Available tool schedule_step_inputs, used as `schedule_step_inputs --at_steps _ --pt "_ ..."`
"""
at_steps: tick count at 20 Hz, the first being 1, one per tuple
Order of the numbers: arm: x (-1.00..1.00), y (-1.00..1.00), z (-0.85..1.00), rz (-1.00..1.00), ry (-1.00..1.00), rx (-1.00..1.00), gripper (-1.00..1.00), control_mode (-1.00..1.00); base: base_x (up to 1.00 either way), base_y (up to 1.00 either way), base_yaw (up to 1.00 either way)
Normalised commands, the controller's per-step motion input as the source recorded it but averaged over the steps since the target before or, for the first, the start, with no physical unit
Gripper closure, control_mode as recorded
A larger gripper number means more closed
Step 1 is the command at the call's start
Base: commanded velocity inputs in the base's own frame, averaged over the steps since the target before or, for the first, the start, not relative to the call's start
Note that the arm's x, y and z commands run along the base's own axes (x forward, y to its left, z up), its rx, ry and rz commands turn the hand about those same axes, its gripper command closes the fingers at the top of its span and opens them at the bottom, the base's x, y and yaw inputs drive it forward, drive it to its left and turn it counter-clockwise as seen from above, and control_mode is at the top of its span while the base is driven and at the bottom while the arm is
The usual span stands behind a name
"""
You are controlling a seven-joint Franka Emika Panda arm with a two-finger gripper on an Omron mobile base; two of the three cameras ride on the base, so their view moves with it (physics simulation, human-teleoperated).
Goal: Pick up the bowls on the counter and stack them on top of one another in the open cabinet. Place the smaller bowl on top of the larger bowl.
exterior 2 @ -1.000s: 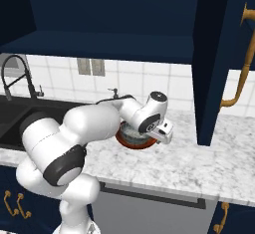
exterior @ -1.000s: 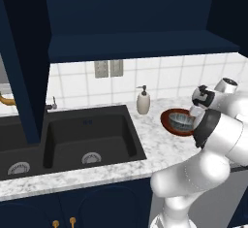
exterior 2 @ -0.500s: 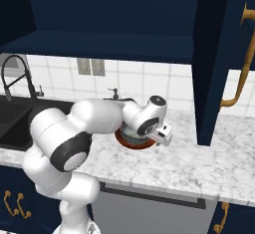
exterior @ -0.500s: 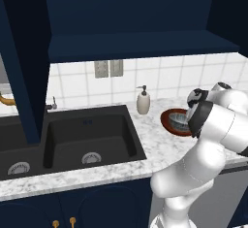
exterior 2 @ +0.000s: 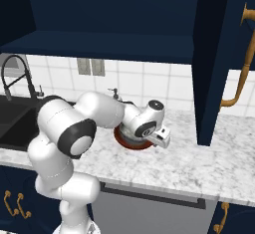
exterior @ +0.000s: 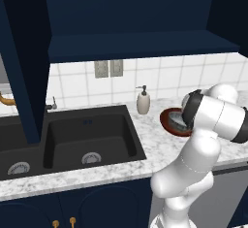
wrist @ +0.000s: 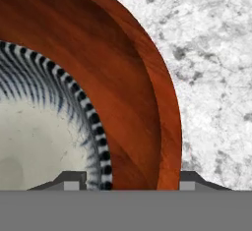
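The two dark fingertips straddle the glossy red-brown rim of the larger bowl, one inside, one outside; whether they pinch it, I cannot tell. The bowl sits on the marbled counter, the smaller bowl inside it, pale with a black-and-white striped rim.

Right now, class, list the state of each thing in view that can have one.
larger bowl: upright on the counter, not yet in the cabinet.
smaller bowl: inside the larger bowl.
gripper: fingertips astride the bowl's rim; whether it grips is unclear.
open cabinet: door open.
soap dispenser: upright on the counter.
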Motion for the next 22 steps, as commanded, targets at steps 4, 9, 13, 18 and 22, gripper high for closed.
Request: schedule_step_inputs --at_steps 4,9,13,18,22 --pt "0.03 0.00 -0.05 0.00 -0.03 0.00 1.00 -1.00 0.00 0.00 0.00" --pt "-0.47 0.06 0.86 -0.04 -0.29 0.00 1.00 -1.00 0.00 0.00 0.00" --pt "-0.70 0.26 1.00 -0.10 -0.39 0.00 1.00 -1.00 0.00 0.00 0.00" --pt "-0.66 0.67 1.00 -0.11 -0.40 0.02 1.00 -1.00 0.00 0.00 0.00" --pt "-0.73 0.62 1.00 -0.03 -0.23 0.01 1.00 -1.00 0.00 0.00 0.00"
